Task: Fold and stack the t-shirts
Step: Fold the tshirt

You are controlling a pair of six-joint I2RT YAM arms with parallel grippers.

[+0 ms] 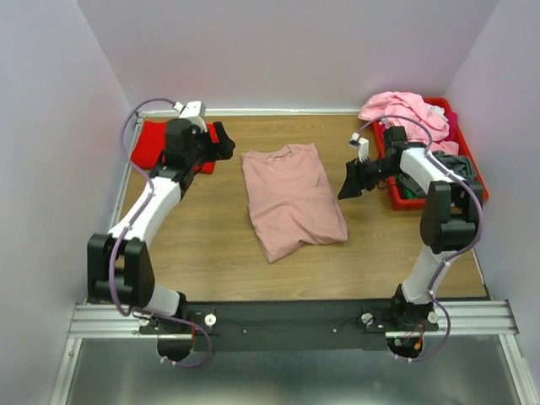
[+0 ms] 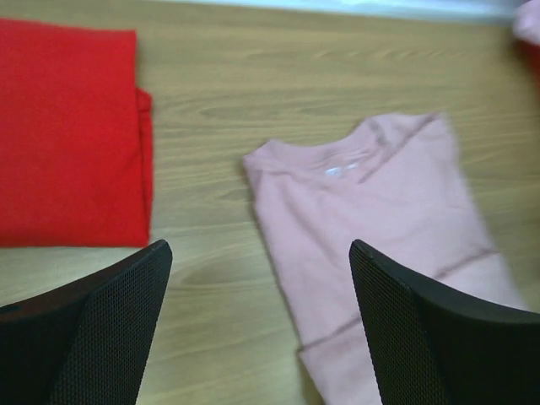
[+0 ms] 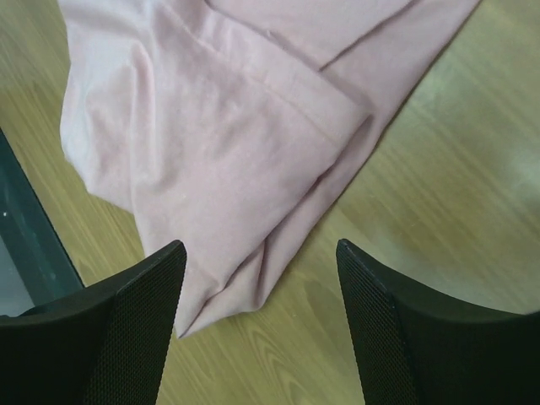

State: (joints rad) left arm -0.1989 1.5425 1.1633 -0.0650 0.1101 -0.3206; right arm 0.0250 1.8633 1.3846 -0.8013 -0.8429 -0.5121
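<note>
Dusty-pink t-shirt point(image 1: 294, 201) lies part-folded at ctr of the table point(image 1: 202, 245), collar toward far wall. Left claw point(image 2: 261, 253) hangs wide open & empty betw. it and the folded red t-shirt point(image 1: 152, 142). Right claw point(image 3: 261, 249), also open w/ nothing held, hovers by its right edge. More pink t-shirts point(image 1: 403, 108) are heaped in the red bin point(image 1: 469, 164).
</note>
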